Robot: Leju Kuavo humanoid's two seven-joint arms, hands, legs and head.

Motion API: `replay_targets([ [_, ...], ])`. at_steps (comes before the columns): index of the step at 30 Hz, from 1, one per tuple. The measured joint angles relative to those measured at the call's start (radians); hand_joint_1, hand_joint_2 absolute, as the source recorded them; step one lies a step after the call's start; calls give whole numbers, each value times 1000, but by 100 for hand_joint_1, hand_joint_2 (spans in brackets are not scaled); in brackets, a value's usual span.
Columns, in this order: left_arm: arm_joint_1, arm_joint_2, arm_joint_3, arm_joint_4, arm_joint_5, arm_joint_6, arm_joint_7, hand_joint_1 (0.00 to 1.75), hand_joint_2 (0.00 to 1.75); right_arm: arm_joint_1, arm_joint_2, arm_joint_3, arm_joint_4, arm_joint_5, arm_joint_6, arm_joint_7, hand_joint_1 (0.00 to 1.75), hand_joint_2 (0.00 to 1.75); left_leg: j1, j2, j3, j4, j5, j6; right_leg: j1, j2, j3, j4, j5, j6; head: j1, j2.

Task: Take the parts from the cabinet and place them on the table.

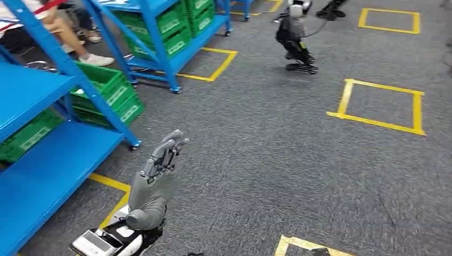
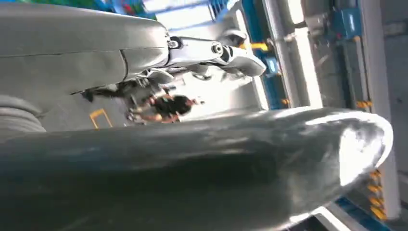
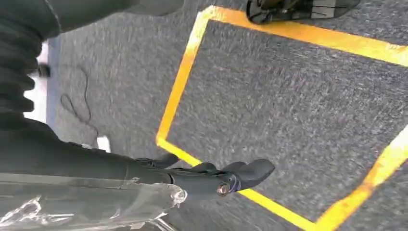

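The left robot hand [image 1: 160,160] rises at about 7 o'clock in the head view, its silver forearm angled up and forward from the lower edge, fingers [image 1: 169,145] held straight and close together, pointing toward 1 o'clock with nothing in them. In the left wrist view the same robot hand's thick grey thumb [image 2: 269,159] lies across the frame with lighter fingers beyond it, again holding nothing.

The right robot hand [image 3: 226,175] hangs low over the grey carpet [image 3: 288,110], dark fingers stretched out in a line and empty, above a square marked in yellow tape [image 3: 183,77].

The blue cabinet [image 1: 48,160] stands at 9 o'clock in the head view, just beside the raised left robot hand, its bare lower shelf running toward the camera. Green crates [image 1: 109,93] sit behind it, at about 10 o'clock; the parts themselves cannot be made out inside them. A second blue cabinet [image 1: 176,32] with more green crates stands at 11 o'clock.

A person's legs and pale shoe [image 1: 96,60] show behind the near cabinet at the upper left. Another robot's dark legs [image 1: 296,48] stand on the carpet at 1 o'clock, with yellow tape squares marked around it, one at 2 o'clock [image 1: 381,104].
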Motion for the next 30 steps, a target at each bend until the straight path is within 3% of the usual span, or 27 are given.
replay_targets([
  [1,1,0,0,0,1,0,0,0,0,-1,0,0,0,2,0,0,0,175,0,1,18,-32,29,2,1,-15,1,0,-1,0,0,0],
  [2,2,0,1,0,1,0,0,0,0,-2,0,0,0,3,1,1,0,175,-1,6,55,-97,67,5,2,-28,3,0,-2,1,0,0],
  [3,2,0,1,0,1,0,0,0,0,-4,1,0,0,5,1,3,0,175,-4,27,109,-191,108,9,2,-41,6,0,-4,3,0,0],
  [4,2,-1,1,0,1,0,0,0,0,-5,1,0,0,5,1,3,0,175,-10,85,155,-264,128,16,4,-50,10,0,-7,7,-1,0],
  [5,0,-3,1,0,1,0,0,0,0,-4,1,0,0,5,1,3,0,175,-16,96,171,-304,119,16,13,-59,7,9,-14,14,-3,0],
  [7,3,-3,2,-1,1,0,0,0,0,-5,1,0,0,6,1,5,0,175,-17,75,162,-298,119,30,13,-79,11,3,-13,21,0,0],
  [9,7,-3,3,-2,1,1,0,0,0,-9,2,1,0,7,1,6,0,175,-14,47,164,-307,125,45,10,-97,19,0,-18,35,-1,0],
  [10,7,-3,5,-4,1,1,0,0,0,-11,2,1,0,8,1,8,0,175,-9,37,166,-308,128,48,6,-44,11,16,-32,42,5,0],
  [11,6,-4,5,-4,1,2,0,0,0,-10,2,1,0,8,0,10,0,175,-6,29,165,-308,128,54,3,-5,-11,64,-62,44,7,0],
  [13,8,-5,4,-4,1,2,0,0,0,-6,2,1,0,10,0,18,0,175,-6,3,165,-308,128,58,2,24,-89,228,-135,49,12,0],
  [14,9,-4,5,-4,2,1,0,0,0,-3,2,1,0,10,0,21,0,175,-6,-11,165,-307,128,59,2,27,-127,298,-157,50,12,0],
  [15,10,-3,5,-4,2,1,0,0,0,-1,2,1,0,10,0,21,0,175,-6,-26,165,-307,128,58,2,27,-141,316,-151,50,11,0],
  [16,10,-3,5,-4,3,1,0,0,0,0,2,1,0,11,0,21,0,175,-5,-42,167,-307,129,57,2,28,-131,288,-121,50,12,0],
  [18,10,-3,5,-4,3,1,0,0,0,-1,2,1,0,11,0,21,0,175,-1,-72,170,-305,129,53,-4,43,-60,132,-30,50,11,0],
  [19,10,-3,5,-4,3,1,0,0,0,-1,2,1,0,11,0,21,0,175,1,-85,170,-302,128,46,-11,81,-17,45,6,54,12,0],
  [20,9,-3,5,-4,3,1,0,0,0,-1,3,1,0,11,1,21,0,175,-4,-98,163,-293,126,37,-16,127,-2,9,-13,52,14,0],
  [24,13,-3,5,-6,4,1,0,0,0,-5,3,2,0,13,0,21,0,175,7,-138,151,-305,142,12,-8,88,-2,11,-4,19,13,0],
  [25,14,-3,5,-6,5,1,0,0,0,-7,3,2,0,13,0,21,0,175,3,-99,148,-297,132,10,-10,73,0,7,1,10,13,0],
  [26,11,-3,5,-7,5,1,0,0,0,-7,3,3,0,13,0,21,0,175,-3,-41,128,-259,101,6,-9,62,0,5,1,2,1,0],
  [27,9,-3,5,-7,6,1,0,0,0,-6,3,4,0,13,0,21,0,175,-3,-17,96,-189,60,3,-6,49,-1,5,1,-2,-2,0],
  [29,13,-3,5,-7,6,1,0,0,0,0,2,5,0,13,1,24,0,175,-2,-1,18,-29,-7,1,-2,15,-2,5,-1,-5,-2,0],
  [30,14,-3,5,-7,6,1,0,0,0,1,2,5,0,13,1,24,0,175,-2,0,0,9,-12,1,-1,0,-2,5,-2,-6,-3,0],
])
